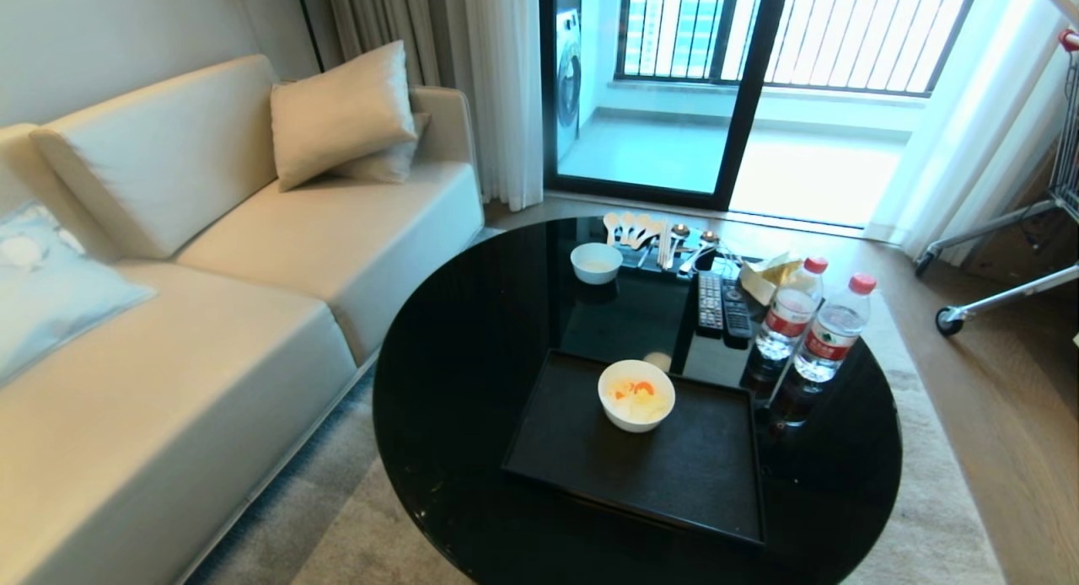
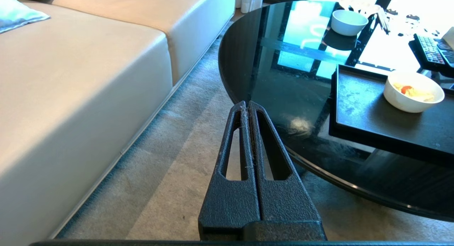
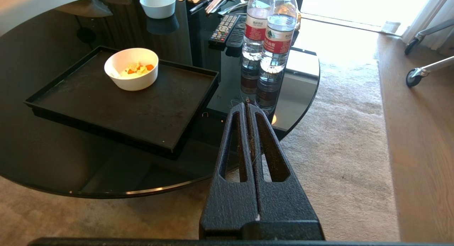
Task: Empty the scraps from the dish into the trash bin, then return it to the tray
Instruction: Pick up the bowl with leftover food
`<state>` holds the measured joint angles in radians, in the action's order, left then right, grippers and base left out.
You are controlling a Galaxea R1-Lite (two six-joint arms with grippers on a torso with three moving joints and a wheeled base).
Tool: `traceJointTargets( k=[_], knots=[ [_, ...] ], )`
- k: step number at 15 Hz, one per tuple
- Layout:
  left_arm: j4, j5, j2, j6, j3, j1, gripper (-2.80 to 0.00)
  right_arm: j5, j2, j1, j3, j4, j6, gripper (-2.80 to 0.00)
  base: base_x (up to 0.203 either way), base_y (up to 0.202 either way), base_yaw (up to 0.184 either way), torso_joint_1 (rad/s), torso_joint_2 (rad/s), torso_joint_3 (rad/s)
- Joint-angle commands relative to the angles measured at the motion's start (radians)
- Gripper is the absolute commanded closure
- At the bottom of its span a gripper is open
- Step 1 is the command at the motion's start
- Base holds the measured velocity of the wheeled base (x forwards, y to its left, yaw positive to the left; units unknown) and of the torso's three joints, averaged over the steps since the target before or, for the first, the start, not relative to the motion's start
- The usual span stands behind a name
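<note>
Both hands are clenched on nothing and wait off the near edge of the worktop (image 1: pixel 472 383), over the carpet: the left hand (image 2: pixel 247 105) toward the sofa side, the right hand (image 3: pixel 247 107) toward the water bottles (image 3: pixel 271 29).

I take the tray (image 1: pixel 674 475) as my landmark. The dish (image 1: pixel 636 394) stands upright on it, near its far edge, and nothing has been lifted yet. To do this first step well, I think I must release one hand, bring it to the rim of the dish and pinch the wall, keeping the dish level so nothing spills on the way. The right hand seems to me to have the more direct reach.

Inside the dish lie the scraps (image 1: pixel 634 397), pale shreds with some orange pieces, filling only the bottom. Beyond the tray a smaller white bowl (image 1: pixel 596 262) stands on the worktop; whether it holds anything I cannot tell. The bottles right of the tray are capped. The trash bin is in no view, so I must find it before pouring.
</note>
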<state>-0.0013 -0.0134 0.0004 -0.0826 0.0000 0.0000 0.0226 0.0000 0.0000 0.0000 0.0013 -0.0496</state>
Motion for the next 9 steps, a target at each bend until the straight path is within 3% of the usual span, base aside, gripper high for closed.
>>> traceJointTargets(
  k=[1, 7, 9],
  knots=[
    [0.000, 0.000, 0.000, 0.000, 0.000, 0.000, 0.00, 0.000, 0.000, 0.000, 0.000, -0.001, 0.007, 0.00, 0.000, 0.000, 0.000, 0.000, 0.00, 0.000],
    [0.000, 0.000, 0.000, -0.002, 0.000, 0.000, 0.00, 0.004, 0.000, 0.000, -0.006, 0.011, 0.005, 0.00, 0.000, 0.000, 0.000, 0.000, 0.00, 0.000],
    [0.000, 0.000, 0.000, -0.002, 0.000, 0.000, 0.00, 0.015, 0.010, 0.000, -0.070, 0.040, 0.002, 0.00, 0.000, 0.000, 0.000, 0.000, 0.00, 0.000]
  ],
)
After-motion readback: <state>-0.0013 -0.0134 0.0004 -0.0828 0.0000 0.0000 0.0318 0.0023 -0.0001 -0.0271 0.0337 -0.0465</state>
